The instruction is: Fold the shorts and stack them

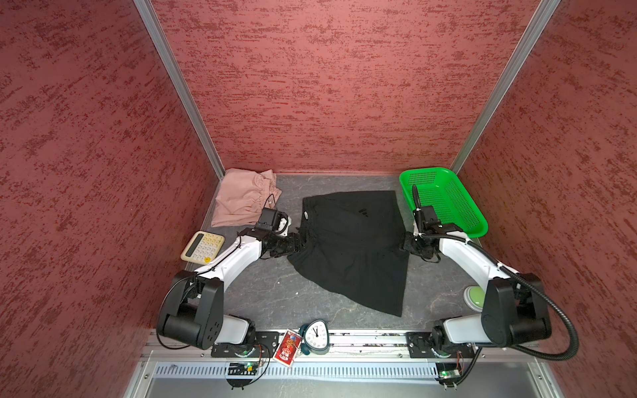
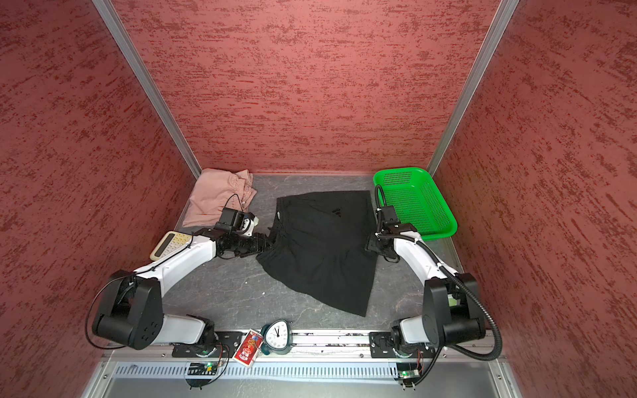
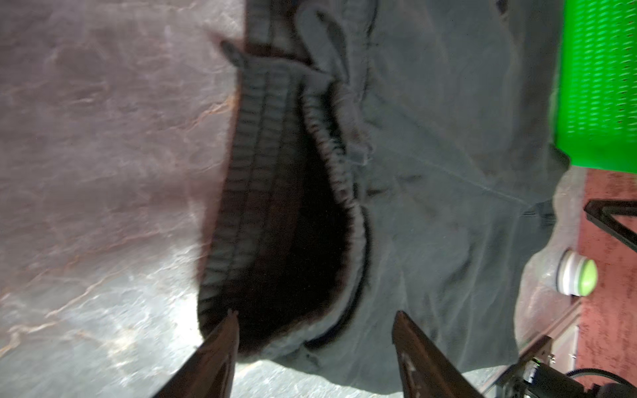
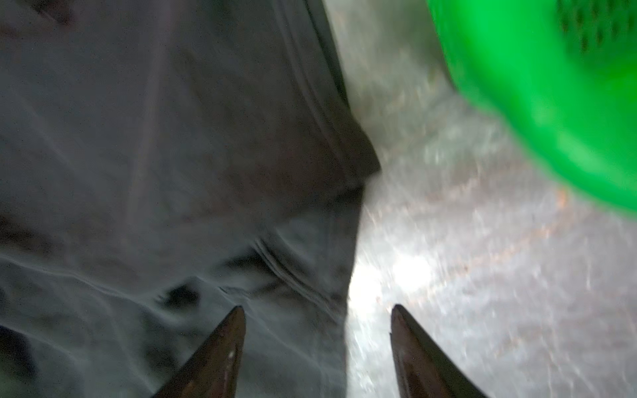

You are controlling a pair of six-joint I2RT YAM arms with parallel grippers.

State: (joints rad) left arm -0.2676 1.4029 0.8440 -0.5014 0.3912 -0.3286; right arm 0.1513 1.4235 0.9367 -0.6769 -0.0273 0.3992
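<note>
The black cloth shorts with a drawstring and a small dark logo (image 1: 351, 248) lie spread flat on the grey marbled tabletop (image 1: 262, 293), directly between the two grippers.

The left gripper (image 1: 300, 244) sits at their waistband edge. In the left wrist view its jaws stand apart (image 3: 315, 315), and the ribbed waistband gapes open just ahead of the fingertips. One finger (image 3: 231, 330) is over the lower layer and the other lies over the upper cloth. I cannot tell whether either presses down.

The right gripper (image 1: 406, 246) sits at the opposite side, at the leg hem. Its wrist view is blurred but shows the jaws spread (image 4: 317, 310), nothing pinched. One finger is over black cloth, the other over bare table, and the hem edge runs between them.

The green perforated plastic basket (image 1: 425, 171) stands just beyond the right gripper, on its outer side.

The dusty pink cloth shorts with a gathered waistband (image 1: 241, 200) lie bunched in the far corner, just beyond the left gripper's wrist. A cream calculator (image 1: 202, 246) lies beside that arm's outer side.
</note>
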